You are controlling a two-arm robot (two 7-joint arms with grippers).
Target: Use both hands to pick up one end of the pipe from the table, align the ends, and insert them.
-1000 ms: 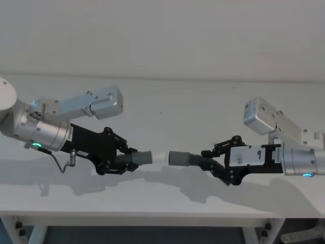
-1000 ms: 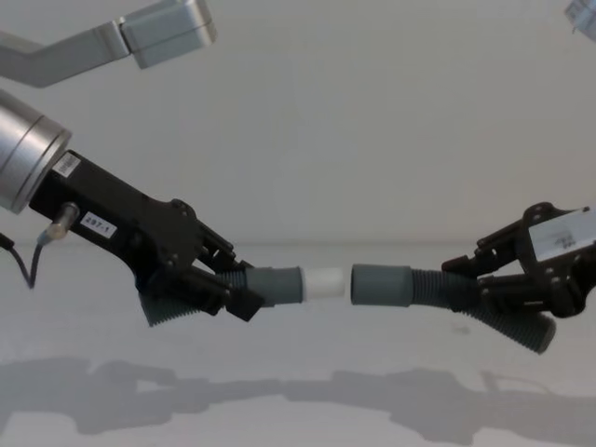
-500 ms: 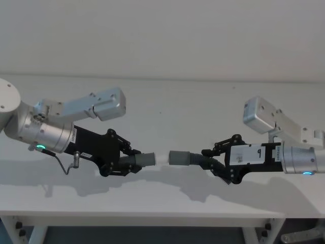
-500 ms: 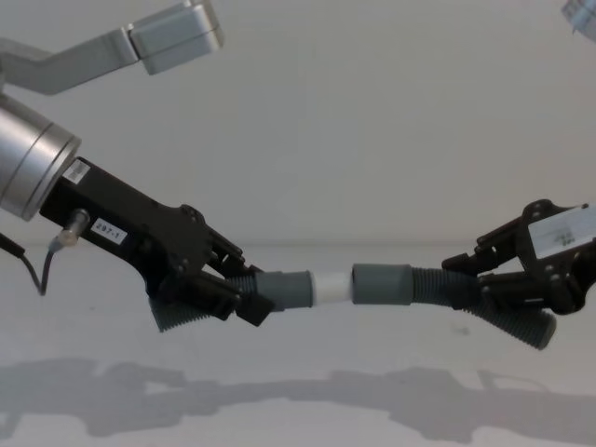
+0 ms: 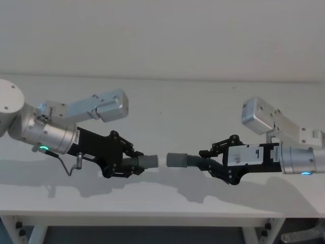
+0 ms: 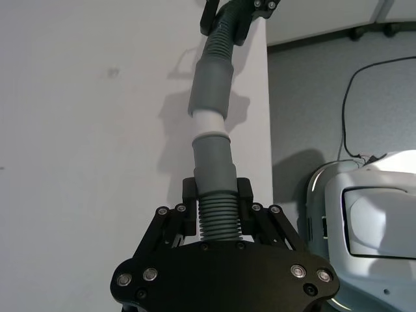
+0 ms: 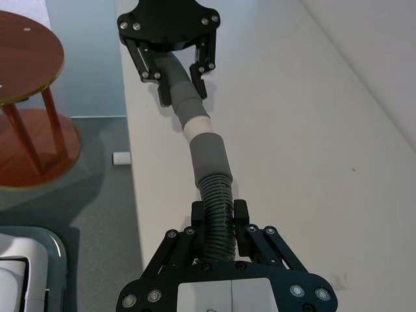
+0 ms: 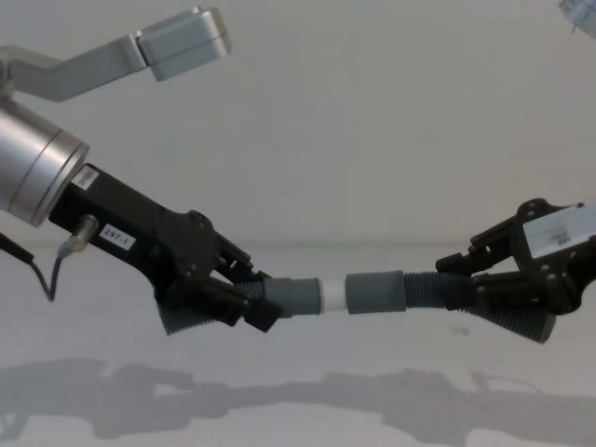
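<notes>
The left claw [image 8: 244, 303] is gripping the stubby pipe piece [image 8: 291, 296] tight — its white tip [image 8: 332, 294] is entering the grey collar [image 8: 375, 292] of the longer piece [image 8: 419, 291], which the right claw [image 8: 484, 289] is clamping. Both pieces are hanging level above the desk [image 5: 162, 122].

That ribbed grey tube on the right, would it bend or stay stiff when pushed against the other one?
The longer pipe piece probably flexes some: its corrugated middle looks bendable. The smooth collar likely stays rigid. Held in the air by the right tool without sagging, it seems light.
</notes>
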